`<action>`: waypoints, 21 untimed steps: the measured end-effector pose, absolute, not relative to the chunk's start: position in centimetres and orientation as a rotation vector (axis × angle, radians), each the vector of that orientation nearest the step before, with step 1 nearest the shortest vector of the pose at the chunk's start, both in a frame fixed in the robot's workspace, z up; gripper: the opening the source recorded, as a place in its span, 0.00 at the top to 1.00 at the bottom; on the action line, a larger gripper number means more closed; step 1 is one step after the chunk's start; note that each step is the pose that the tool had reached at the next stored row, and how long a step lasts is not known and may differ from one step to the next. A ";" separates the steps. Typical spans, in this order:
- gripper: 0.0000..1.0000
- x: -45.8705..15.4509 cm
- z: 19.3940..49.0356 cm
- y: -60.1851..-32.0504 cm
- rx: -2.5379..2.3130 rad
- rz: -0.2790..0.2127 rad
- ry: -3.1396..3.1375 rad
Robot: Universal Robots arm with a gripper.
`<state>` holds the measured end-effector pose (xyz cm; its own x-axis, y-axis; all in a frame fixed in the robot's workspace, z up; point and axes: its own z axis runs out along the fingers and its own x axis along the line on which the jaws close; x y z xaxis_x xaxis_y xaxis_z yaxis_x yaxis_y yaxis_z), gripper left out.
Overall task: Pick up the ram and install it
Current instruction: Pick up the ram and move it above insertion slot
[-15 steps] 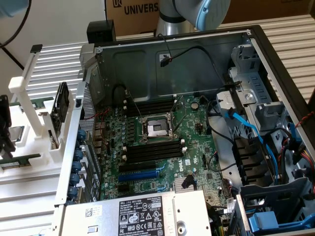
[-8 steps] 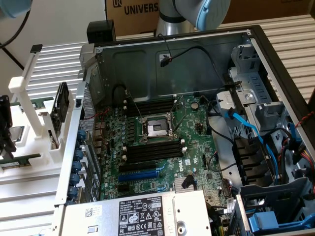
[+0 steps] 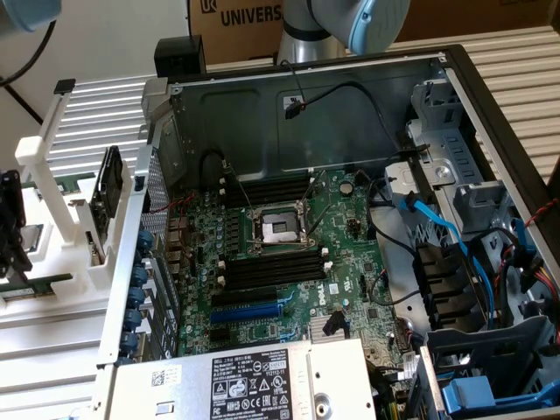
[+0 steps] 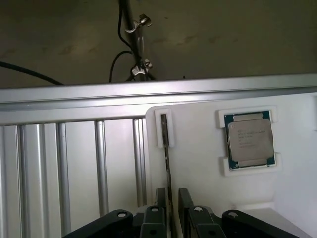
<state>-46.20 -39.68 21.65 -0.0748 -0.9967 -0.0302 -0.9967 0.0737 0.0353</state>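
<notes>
The ram [image 4: 169,163] stands on its long edge in a white holder [image 4: 198,163], seen edge-on as a thin dark strip. My gripper [image 4: 171,198] straddles its near end, one finger [image 4: 160,197] close against it and the other a small gap away, open. In the exterior view my gripper [image 3: 9,262] is a dark shape at the exterior view's left edge, over a thin green strip [image 3: 39,283] that looks like the ram. Long black slots with white end clips [image 3: 273,269] lie empty on the green motherboard [image 3: 262,306] inside the open computer case [image 3: 455,79].
A square silver processor chip [image 4: 249,137] sits in a recess of the white holder beside the ram. A dark card [image 3: 109,197] stands in the white rack near the case wall. Inside the case are the processor socket [image 3: 278,229], loose black and blue cables [image 3: 437,227] and a power supply [image 3: 254,385].
</notes>
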 end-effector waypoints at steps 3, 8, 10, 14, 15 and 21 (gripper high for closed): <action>0.75 -46.1 21.6 -39.7 2.138 -0.065 -2.297; 0.75 -46.1 21.2 -39.8 2.147 -0.052 -2.300; 0.75 -46.1 21.1 -39.8 2.150 -0.046 -2.302; 0.75 -46.1 20.8 -39.8 2.155 -0.038 -2.306; 0.75 -46.1 20.7 -39.8 2.156 -0.035 -2.306; 0.75 -46.1 20.4 -39.6 2.165 -0.024 -2.310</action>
<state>-46.10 -39.63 20.44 -0.0646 -0.9975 -0.0279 -0.9979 0.0648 -0.0057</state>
